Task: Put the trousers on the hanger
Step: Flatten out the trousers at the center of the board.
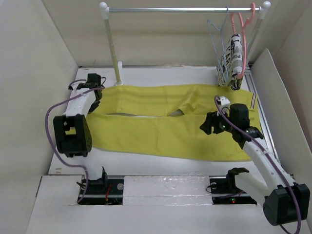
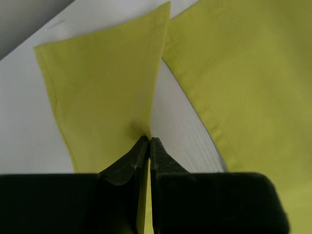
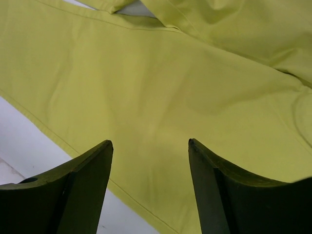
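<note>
The mustard-yellow trousers [image 1: 161, 119] lie spread flat across the table, legs to the left, waistband with striped trim at the right. My left gripper [image 1: 97, 92] is shut on the edge of the near leg; in the left wrist view the gripper [image 2: 149, 139] pinches a raised fold of the trousers [image 2: 102, 92]. My right gripper [image 1: 207, 126] is open just above the upper part of the trousers; the right wrist view shows its gripper [image 3: 150, 142] empty over the yellow cloth [image 3: 170, 83]. The pale-blue hanger [image 1: 217, 41] hangs on the rail at the back right.
A white rail [image 1: 185, 9] on a post [image 1: 113, 44] spans the back. A pink hanger [image 1: 239, 29] with printed black-and-white cloth [image 1: 234, 58] hangs beside the blue one. White walls enclose the table [image 1: 161, 163] on the left, right and back.
</note>
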Motion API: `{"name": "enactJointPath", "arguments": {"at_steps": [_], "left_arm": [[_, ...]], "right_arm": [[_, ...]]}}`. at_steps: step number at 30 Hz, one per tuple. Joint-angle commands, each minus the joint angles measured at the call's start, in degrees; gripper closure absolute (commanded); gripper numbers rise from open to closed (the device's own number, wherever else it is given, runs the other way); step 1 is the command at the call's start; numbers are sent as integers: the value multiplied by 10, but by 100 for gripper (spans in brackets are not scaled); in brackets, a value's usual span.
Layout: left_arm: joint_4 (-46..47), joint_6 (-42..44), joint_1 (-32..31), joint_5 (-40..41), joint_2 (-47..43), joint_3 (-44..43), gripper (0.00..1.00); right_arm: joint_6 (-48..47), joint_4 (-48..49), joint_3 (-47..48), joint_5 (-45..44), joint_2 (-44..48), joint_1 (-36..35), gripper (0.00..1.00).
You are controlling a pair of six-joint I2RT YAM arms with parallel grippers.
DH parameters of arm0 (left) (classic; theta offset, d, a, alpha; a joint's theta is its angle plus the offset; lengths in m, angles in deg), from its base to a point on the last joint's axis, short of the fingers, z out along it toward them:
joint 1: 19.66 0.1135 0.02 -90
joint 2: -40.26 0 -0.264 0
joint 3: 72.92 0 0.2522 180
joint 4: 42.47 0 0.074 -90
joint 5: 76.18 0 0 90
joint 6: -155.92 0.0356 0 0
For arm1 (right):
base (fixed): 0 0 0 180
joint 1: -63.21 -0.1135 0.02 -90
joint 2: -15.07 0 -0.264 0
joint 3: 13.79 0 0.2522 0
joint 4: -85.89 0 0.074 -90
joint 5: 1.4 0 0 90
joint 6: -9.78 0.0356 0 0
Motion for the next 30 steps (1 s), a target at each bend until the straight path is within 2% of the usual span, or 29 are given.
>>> {"name": "enactJointPath", "arguments": {"at_steps": [1,2,3,5,6,9,11,13,15,16,17,19,20,21,22,23,24,26,27,30], "left_arm": [[-28,31,1,28,99,-20,100],[-36,25,1,31,112,-30,100],[-40,25,1,31,125,-31,93],[-37,27,1,30,133,-27,76],[-31,32,1,29,127,-15,60],[-21,33,1,24,79,-7,35],[-10,32,1,17,24,1,32],[-11,17,1,21,-36,14,32],[-12,-3,1,37,-74,56,35],[-14,-40,14,49,-123,94,37],[-14,-41,14,47,-124,115,37],[3,-57,67,23,-163,158,40],[14,-55,94,-24,-173,198,40],[26,-51,122,-51,-185,219,42],[51,-46,178,-74,-199,233,42],[62,-36,205,-112,-203,256,43],[70,-33,228,-124,-206,263,44],[96,-22,292,-151,-208,276,44],[104,-11,311,-158,-205,277,48],[120,11,366,-166,-179,273,49]], "right_arm": [[-9,-9,31,-12,6,-7,31],[-10,-10,34,-13,9,-7,30],[-11,-13,35,-12,12,-7,27],[-13,-20,41,-13,19,-7,26],[-15,-25,42,-16,21,-13,24],[-45,-53,50,-17,34,-13,23],[-65,-75,47,-12,47,-13,26],[-84,-96,41,-8,58,-13,67],[-92,-112,29,-5,81,-18,100],[-98,-130,20,-3,100,-18,100],[-102,-130,20,-3,100,-18,100],[-105,-140,9,6,123,-24,99],[-104,-140,5,18,128,-24,94],[-104,-138,-2,28,135,-29,84],[-104,-135,-5,36,135,-35,79],[-106,-134,-7,42,132,-35,74],[-110,-131,-9,53,128,-43,63],[-128,-135,-3,60,113,-50,56],[-131,-135,-2,69,107,-50,54],[-137,-133,-2,76,98,-55,51]]}}
